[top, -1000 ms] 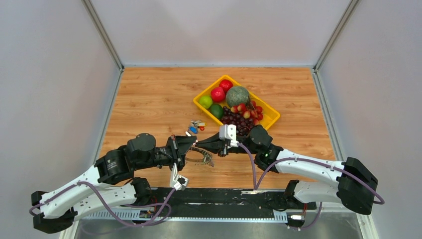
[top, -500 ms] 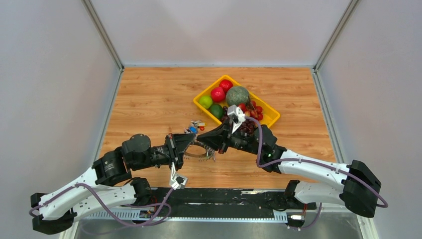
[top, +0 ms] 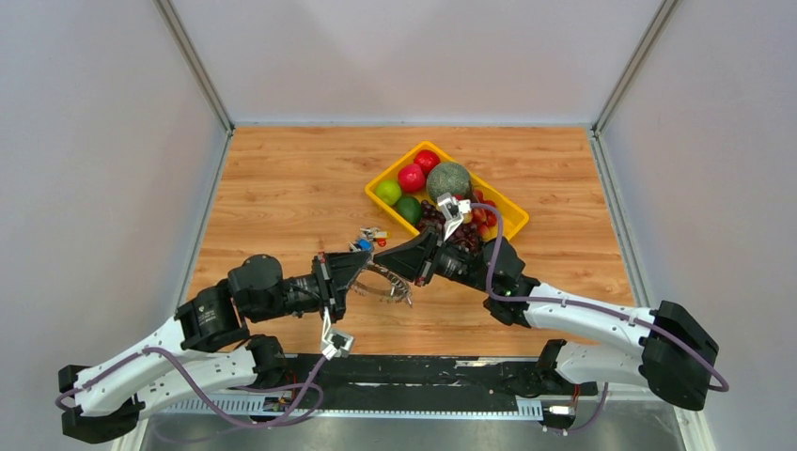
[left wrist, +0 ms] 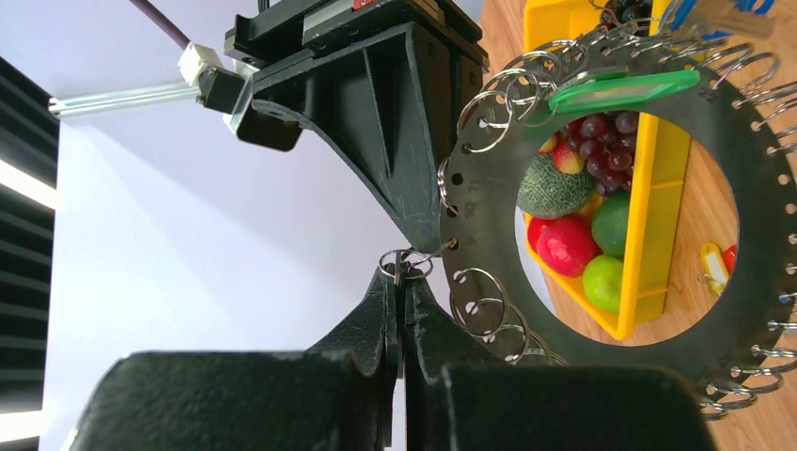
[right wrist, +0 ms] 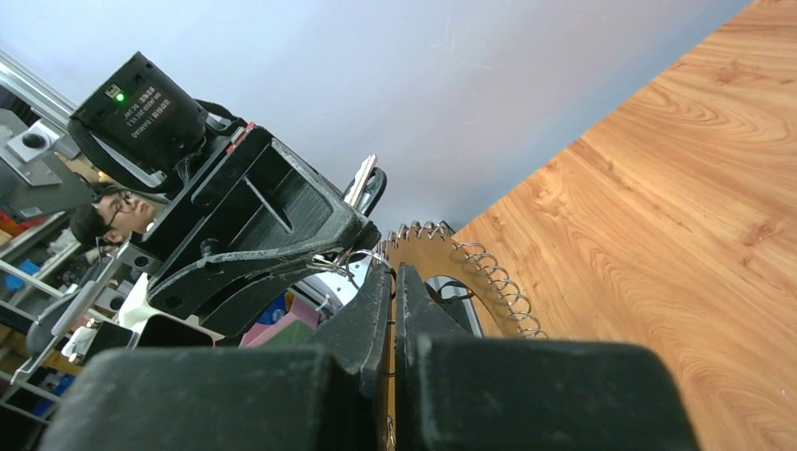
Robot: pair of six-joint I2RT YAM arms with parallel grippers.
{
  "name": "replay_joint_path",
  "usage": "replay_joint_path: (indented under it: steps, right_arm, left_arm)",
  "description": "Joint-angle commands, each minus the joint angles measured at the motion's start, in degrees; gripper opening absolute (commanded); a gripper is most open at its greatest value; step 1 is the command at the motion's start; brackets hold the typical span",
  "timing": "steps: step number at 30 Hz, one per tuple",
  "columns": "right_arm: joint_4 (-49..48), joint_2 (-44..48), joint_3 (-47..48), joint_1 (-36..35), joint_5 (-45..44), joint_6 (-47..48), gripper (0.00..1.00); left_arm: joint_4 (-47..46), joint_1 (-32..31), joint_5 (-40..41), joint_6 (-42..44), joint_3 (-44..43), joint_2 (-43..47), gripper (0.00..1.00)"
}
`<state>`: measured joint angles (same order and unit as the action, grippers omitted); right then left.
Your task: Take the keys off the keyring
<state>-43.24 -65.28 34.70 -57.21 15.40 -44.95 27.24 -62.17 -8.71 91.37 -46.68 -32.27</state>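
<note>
The keyring (left wrist: 763, 310) is a large flat grey ring, its rim strung with many small silver split rings. Both arms hold it above the table in the top view (top: 390, 289). My left gripper (left wrist: 406, 272) is shut on one small split ring at its edge. My right gripper (right wrist: 393, 271) is shut on the ring's rim (right wrist: 442, 258), right beside the left fingers. The green-capped key (left wrist: 625, 91) hangs on the far side of the ring. A blue-capped key (left wrist: 679, 9) shows only in part at the top edge.
A yellow tray (top: 512, 221) of fruit and grapes stands just beyond the grippers. A small loose bunch with blue and red caps (top: 369, 237) lies on the wooden table left of the tray. Grey walls close in the table.
My right gripper has turned almost in place, its wrist now over the grapes. The keyring has shifted slightly away from the bases. Both grippers stay shut.
</note>
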Motion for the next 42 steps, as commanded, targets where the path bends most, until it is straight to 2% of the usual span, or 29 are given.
replay_joint_path:
  steps: [1, 11, 17, 24, 29, 37, 41, 42]
  right_arm:
    - [-7.4, 2.5, -1.6, 1.2, -2.8, -4.2, 0.0]
    - [-8.4, 4.5, -3.3, 1.3, -1.9, -1.3, 0.0]
    - [-7.5, 4.6, -2.0, 1.2, 2.4, 4.4, 0.0]
    - [0.0, 5.8, 0.6, -2.2, 5.1, 20.0, 0.0]
    - [5.2, 6.2, 2.4, -5.3, 3.8, 28.2, 0.0]
    - [8.7, 7.0, 1.8, -5.1, -7.6, 22.0, 0.0]
    - [9.2, 5.7, 2.4, -4.6, -8.0, 17.6, 0.0]
    - [9.6, 5.2, 2.8, -4.6, -7.3, 17.8, 0.03]
  left_arm:
    - [-1.4, -0.3, -1.9, -0.2, 0.8, 1.1, 0.0]
    - [-3.3, -0.3, -0.2, -1.8, 1.6, 1.9, 0.0]
    - [-4.8, -0.3, 0.6, -4.2, 1.6, 1.5, 0.0]
    - [-5.8, -0.3, 1.2, -7.9, 0.7, 0.5, 0.0]
    - [-6.0, -0.2, 1.2, -8.6, 0.4, -0.2, 0.0]
    - [-7.1, -0.3, -0.3, -7.8, 1.4, 1.7, 0.0]
    - [-7.0, -0.3, -1.1, -6.9, 1.7, 1.8, 0.0]
    - [-7.0, -0.3, -1.4, -6.8, 1.7, 2.0, 0.0]
